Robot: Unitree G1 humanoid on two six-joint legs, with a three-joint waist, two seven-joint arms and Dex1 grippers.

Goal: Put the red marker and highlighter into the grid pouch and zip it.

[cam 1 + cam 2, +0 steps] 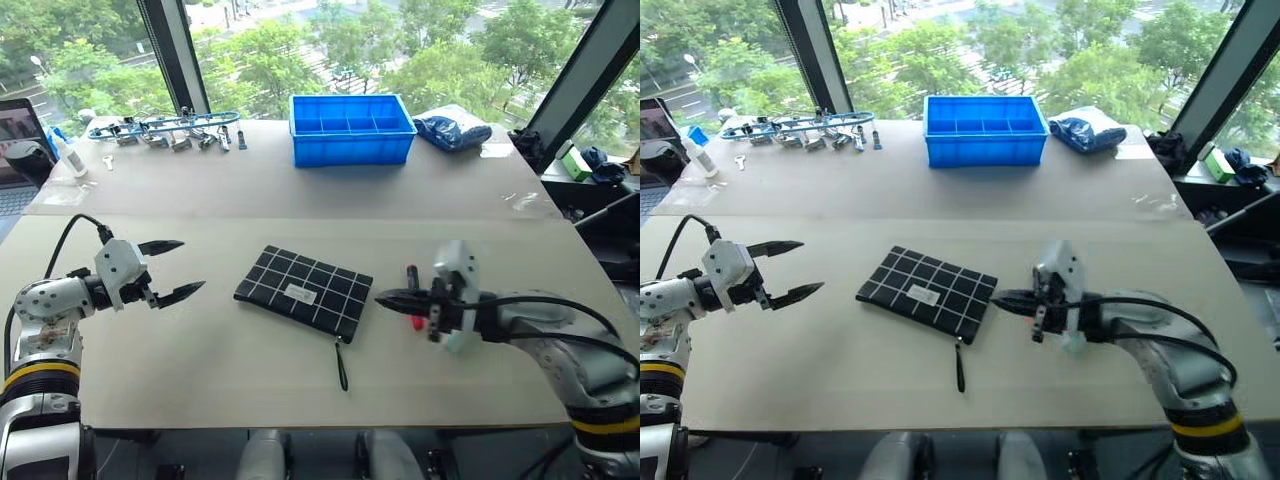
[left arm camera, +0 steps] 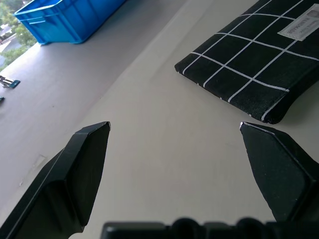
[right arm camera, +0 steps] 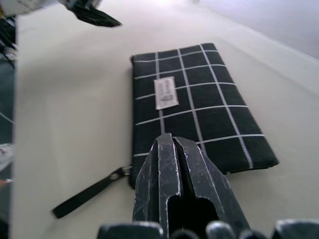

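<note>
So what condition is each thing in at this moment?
Flat black fabric grid pouch: lying flat, zipper cord trailing.
Red marker: on table, behind right tool.
Blue plastic bin: upright, compartments look empty.
Left tool: open.
Right tool: shut, empty.

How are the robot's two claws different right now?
The left gripper has its two black fingers spread wide apart, while the right gripper has its fingers pressed shut together. The left gripper sits away from the grid pouch, on its left side; the right gripper's tip is close to the pouch's right end. The left one holds nothing, and nothing shows between the right one's shut fingers. Both point inward toward the pouch.
</note>
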